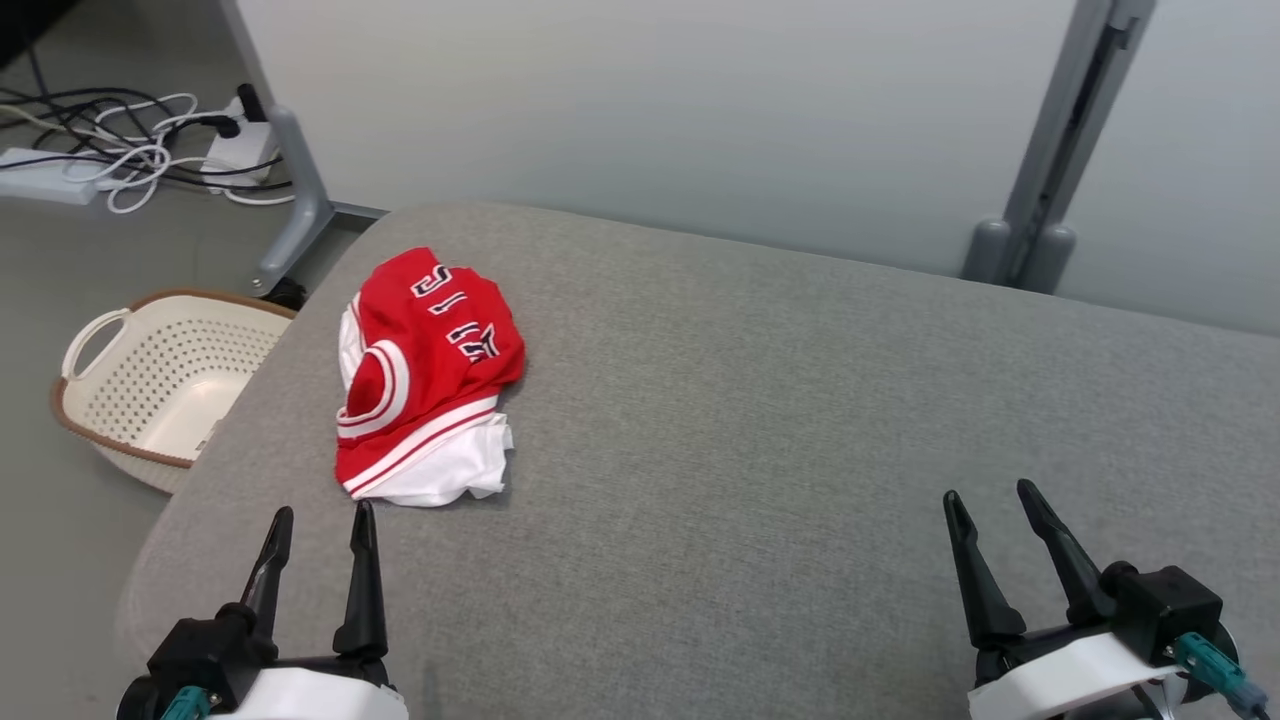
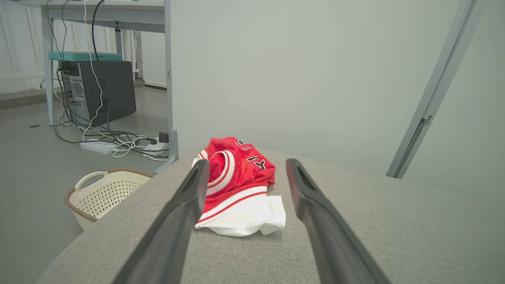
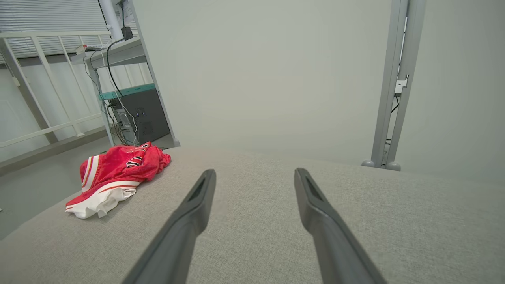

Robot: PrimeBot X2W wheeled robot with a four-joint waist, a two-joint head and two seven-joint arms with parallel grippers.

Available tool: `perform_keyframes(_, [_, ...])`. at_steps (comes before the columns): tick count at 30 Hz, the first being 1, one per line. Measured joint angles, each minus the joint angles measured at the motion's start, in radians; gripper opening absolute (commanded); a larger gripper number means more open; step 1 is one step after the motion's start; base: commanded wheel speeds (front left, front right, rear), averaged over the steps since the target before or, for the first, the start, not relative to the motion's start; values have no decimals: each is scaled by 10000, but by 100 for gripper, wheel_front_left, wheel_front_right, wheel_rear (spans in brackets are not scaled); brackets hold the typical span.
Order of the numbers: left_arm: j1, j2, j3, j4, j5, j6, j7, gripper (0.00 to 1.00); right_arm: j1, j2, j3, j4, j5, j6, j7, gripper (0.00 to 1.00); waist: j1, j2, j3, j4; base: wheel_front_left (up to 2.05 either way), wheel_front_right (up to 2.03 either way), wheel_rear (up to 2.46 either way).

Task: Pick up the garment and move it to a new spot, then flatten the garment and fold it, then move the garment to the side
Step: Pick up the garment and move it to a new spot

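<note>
Two pincers gape empty: left gripper (image 1: 325,507) near the crumpled red-and-white jersey (image 1: 425,375) lying leftward on the grey cushion (image 1: 750,400), right gripper (image 1: 988,490) well apart. Its lettering seems mirrored.

The garment (image 1: 425,370) lies on the padded surface (image 1: 750,420) toward its far left corner. The left gripper (image 1: 324,508) is just before it at the near left edge, and the right gripper (image 1: 988,490) is well apart from it over the near right part. A basket (image 1: 150,380) sits on the floor left of the surface, with a tangle of cables (image 1: 130,160) behind it by a partition leg (image 1: 300,200), and a partition panel (image 1: 650,100) stands behind the surface with a post (image 1: 1060,150) toward its right.
</note>
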Motion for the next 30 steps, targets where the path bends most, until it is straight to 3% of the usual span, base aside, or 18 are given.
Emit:
perform_keyframes(12, [37, 2, 69, 23, -4, 27, -2, 100, -39, -27, 230, 38, 125, 0, 0, 100, 0, 0, -68, 1013, 0, 0, 0])
perform_keyframes(26, [-20, 86, 130, 105, -61, -50, 46, 100, -169, -63, 529, 113, 161, 0, 0, 100, 0, 0, -7, 541, 0, 0, 0])
perform_keyframes(30, [-469, 341, 104, 111, -291, -251, 936, 100, -243, -88, 562, 117, 167, 0, 0, 100, 0, 0, 72, 328, 0, 0, 0])
